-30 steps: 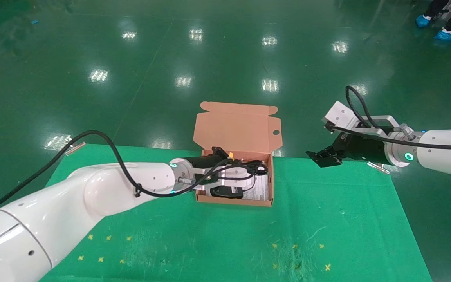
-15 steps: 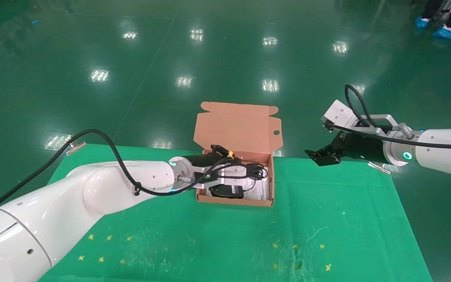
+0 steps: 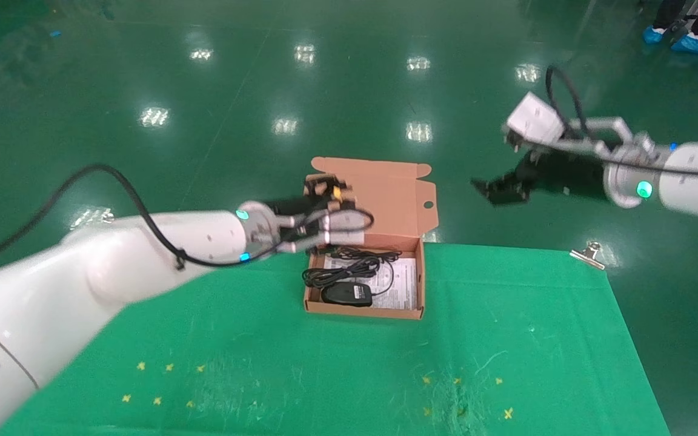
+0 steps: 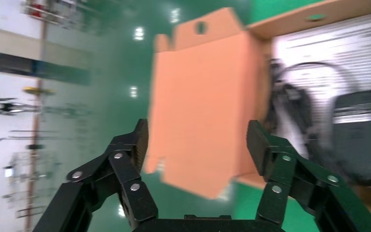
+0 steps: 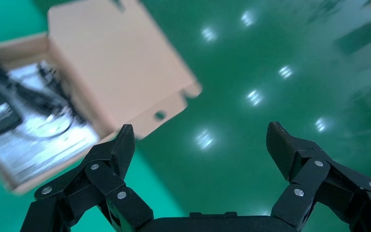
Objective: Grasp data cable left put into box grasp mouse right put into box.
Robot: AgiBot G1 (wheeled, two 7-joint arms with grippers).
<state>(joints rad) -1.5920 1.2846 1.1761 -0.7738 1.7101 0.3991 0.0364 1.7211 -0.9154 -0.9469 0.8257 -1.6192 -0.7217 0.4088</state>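
The shallow orange-brown cardboard box sits at the far edge of the green cloth-covered table, near the middle of that edge, its tabbed lid standing open behind it. Inside, on the white printed sheet, the small black oval mouse lies by the near wall, and the bundle of thin black data cable lies just behind it, touching it. The left gripper hangs above the box's far left corner in front of the lid, its fingers spread apart and holding nothing. The right gripper is raised over the floor beyond the table's far right corner, well apart from the box, fingers wide apart and empty.
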